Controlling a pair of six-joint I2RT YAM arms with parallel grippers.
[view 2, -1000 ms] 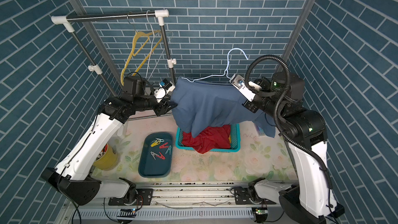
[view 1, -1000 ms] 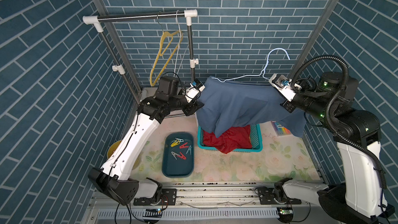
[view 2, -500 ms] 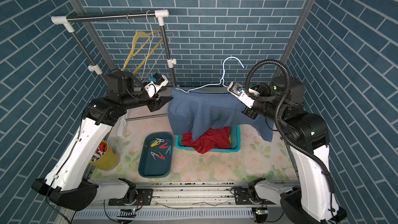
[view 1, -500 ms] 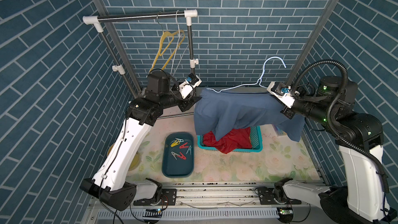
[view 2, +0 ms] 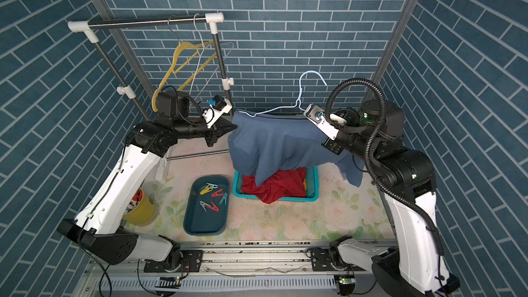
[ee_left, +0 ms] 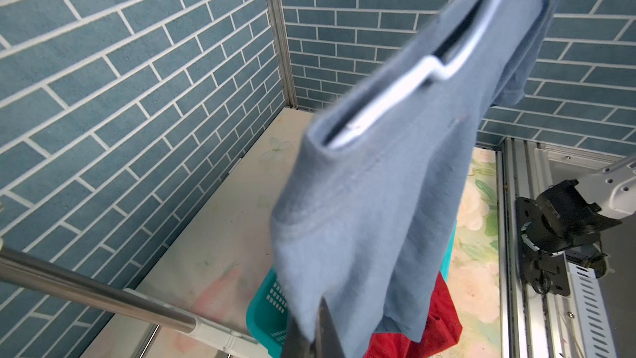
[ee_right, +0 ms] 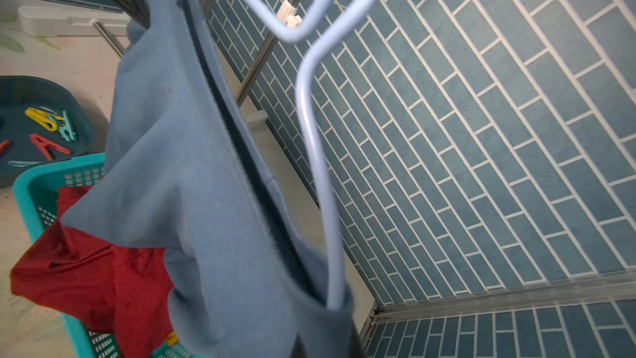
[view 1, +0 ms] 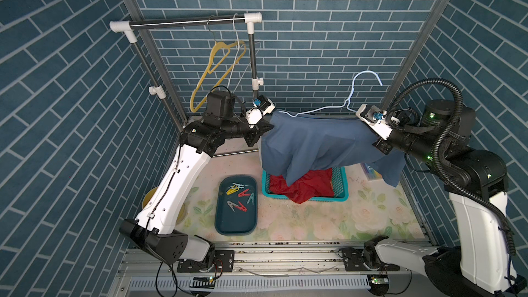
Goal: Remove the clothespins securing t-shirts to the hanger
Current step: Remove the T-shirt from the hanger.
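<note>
Both top views: the left gripper [view 1: 268, 128] reaches out level, its jaws closed on one shoulder of the slate-blue t-shirt [view 1: 314, 144]. The right gripper [view 1: 378, 144] – also closed – meets the opposite shoulder, tips buried in cloth. A pale hanger [view 1: 351, 92] threads the shirt. Six clothespins [view 1: 238, 197] lie in the tray [view 1: 223, 224] – none on cloth. Below, a red t-shirt [view 1: 300, 192] fills the basket [view 1: 341, 184].

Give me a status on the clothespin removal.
Done: six clothespins lie in the dark tray, and the red t-shirt is in the teal basket. In hand: the blue t-shirt hangs on the light-blue hanger, with the left gripper and right gripper each shut on a shoulder. Left: no pin shows on it, so likely only slipping it off the hanger.
</note>
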